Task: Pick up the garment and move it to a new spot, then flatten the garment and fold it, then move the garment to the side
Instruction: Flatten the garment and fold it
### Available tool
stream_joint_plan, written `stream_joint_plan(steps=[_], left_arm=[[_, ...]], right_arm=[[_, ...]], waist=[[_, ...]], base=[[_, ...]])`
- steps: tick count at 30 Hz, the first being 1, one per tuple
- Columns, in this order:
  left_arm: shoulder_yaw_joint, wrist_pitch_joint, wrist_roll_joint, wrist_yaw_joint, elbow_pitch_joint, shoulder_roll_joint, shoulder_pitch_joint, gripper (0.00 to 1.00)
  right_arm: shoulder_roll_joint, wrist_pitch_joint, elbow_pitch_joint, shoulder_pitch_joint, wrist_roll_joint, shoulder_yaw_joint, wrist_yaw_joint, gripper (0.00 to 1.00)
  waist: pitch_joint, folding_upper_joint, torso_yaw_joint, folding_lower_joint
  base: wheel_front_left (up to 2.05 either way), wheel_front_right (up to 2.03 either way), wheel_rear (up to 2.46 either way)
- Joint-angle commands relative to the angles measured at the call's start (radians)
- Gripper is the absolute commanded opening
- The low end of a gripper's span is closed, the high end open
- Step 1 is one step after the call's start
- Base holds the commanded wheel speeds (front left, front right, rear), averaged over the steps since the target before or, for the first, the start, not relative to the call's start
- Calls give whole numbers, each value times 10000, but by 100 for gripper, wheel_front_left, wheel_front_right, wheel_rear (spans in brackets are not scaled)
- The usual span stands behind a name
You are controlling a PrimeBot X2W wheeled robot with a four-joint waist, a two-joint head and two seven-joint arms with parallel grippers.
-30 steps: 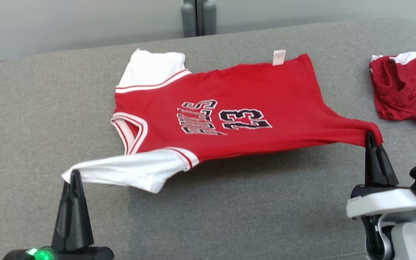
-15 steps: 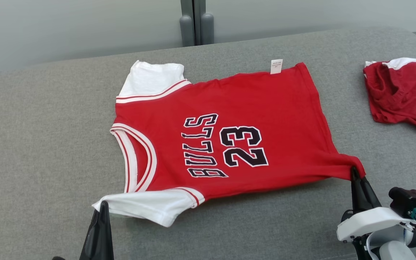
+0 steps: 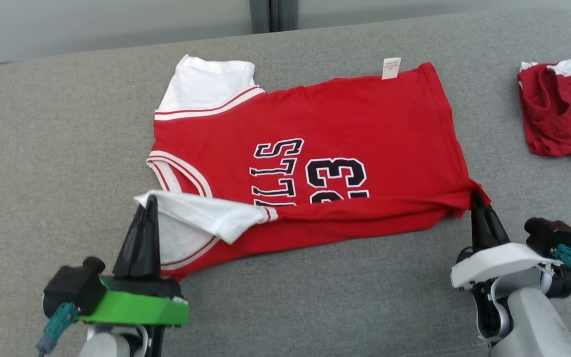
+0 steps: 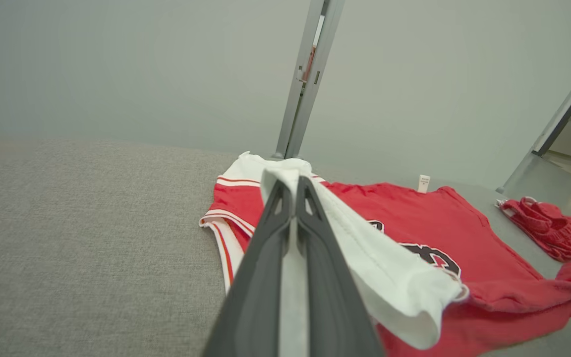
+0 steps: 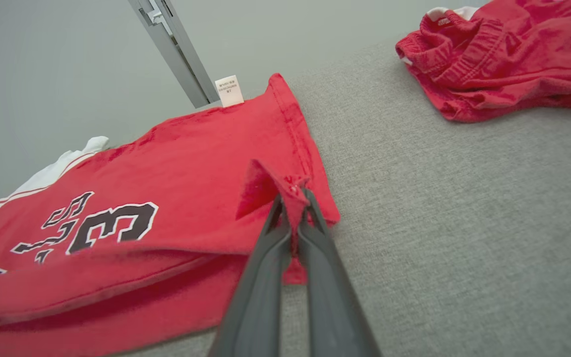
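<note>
A red jersey [image 3: 345, 124] lies across the middle of the grey cushion [image 3: 42, 148], its near edge raised and doubled over the print. The left gripper [image 3: 150, 201], at the cushion's near left, points its fingers forward, pinched on the white sleeve [image 3: 206, 215]. The right gripper [image 3: 475, 196], at the cushion's near right, does likewise, clamped on the jersey's hem corner. Crumpled red shorts [image 3: 563, 114] lie at the cushion's far right.

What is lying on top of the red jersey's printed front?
The jersey's own near edge, folded over, and its white sleeve. They hide part of the lettering and the number.
</note>
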Motion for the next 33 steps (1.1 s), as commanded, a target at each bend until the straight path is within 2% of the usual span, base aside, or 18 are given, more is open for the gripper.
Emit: stream_joint_plan(steps=[1,7,15,17,18,19,20,27,33], left_arm=[[108,-1,66,-58,301,73,-512,0],[257,-2,49,-103,1760,134,-1873,0],[323,-1,195,-138,2916,-5,-2884,0],[295,-1,271,-140,3132,-33,-3057,0],[299,-2,300,-141,3180,-43,-3103,31],[310,-2,319,-143,3222,-57,-3132,72],[321,-2,329,-144,3241,-69,-3139,100],[526,-2,192,-153,2639,-147,-2614,100],[490,-1,-132,-158,1998,-167,-1556,100]], right_arm=[[-36,-45,67,-287,81,9,-16,0],[-34,-45,524,-1125,-65,-98,-17,0],[-36,-47,1015,-1684,-113,-180,-17,0],[-34,-47,1034,-1765,-140,-158,-17,47],[-33,-47,1027,-1785,-155,-131,-17,100],[-34,-48,996,-1799,-181,-114,-17,100],[-36,-48,950,-1799,-203,-87,-17,100],[-31,-47,120,-1335,-445,-432,-17,100],[-25,-47,-595,-492,-1069,-779,-17,100]], waist=[[272,-1,-122,1],[661,-1,-304,1],[839,-1,-354,1],[847,-1,-376,1],[845,-1,-384,1],[834,-1,-394,1],[820,-1,-399,1],[549,-1,-346,1],[46,-1,-219,1]], base=[[0,0,0],[0,0,0],[0,0,0],[0,0,0],[0,0,0],[0,0,0],[0,0,0],[0,0,0],[0,0,0]])
